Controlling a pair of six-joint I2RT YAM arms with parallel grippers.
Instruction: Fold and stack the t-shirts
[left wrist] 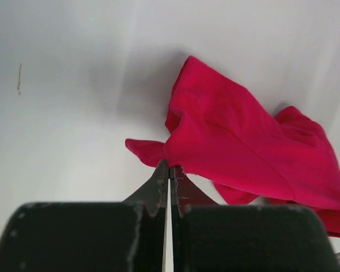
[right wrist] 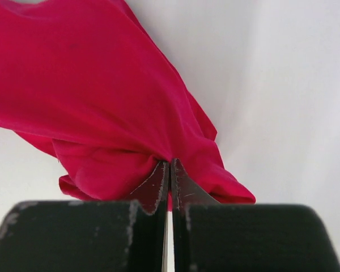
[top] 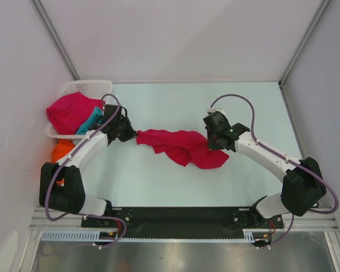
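Note:
A crimson-red t-shirt [top: 181,146] hangs bunched between my two grippers over the middle of the table. My left gripper [top: 134,135] is shut on its left end; in the left wrist view the cloth [left wrist: 238,147] is pinched at the fingertips [left wrist: 170,168]. My right gripper [top: 211,143] is shut on its right side; in the right wrist view the cloth [right wrist: 102,113] gathers into the gripper [right wrist: 170,164]. A second crimson-red t-shirt [top: 71,110] and a teal one [top: 90,120] lie in the basket. A bright orange one [top: 62,151] lies beside it.
The white lattice basket [top: 82,88] stands at the far left against the left wall. White walls close in the table on the left, back and right. The arm bases sit on a black rail [top: 181,215] at the near edge.

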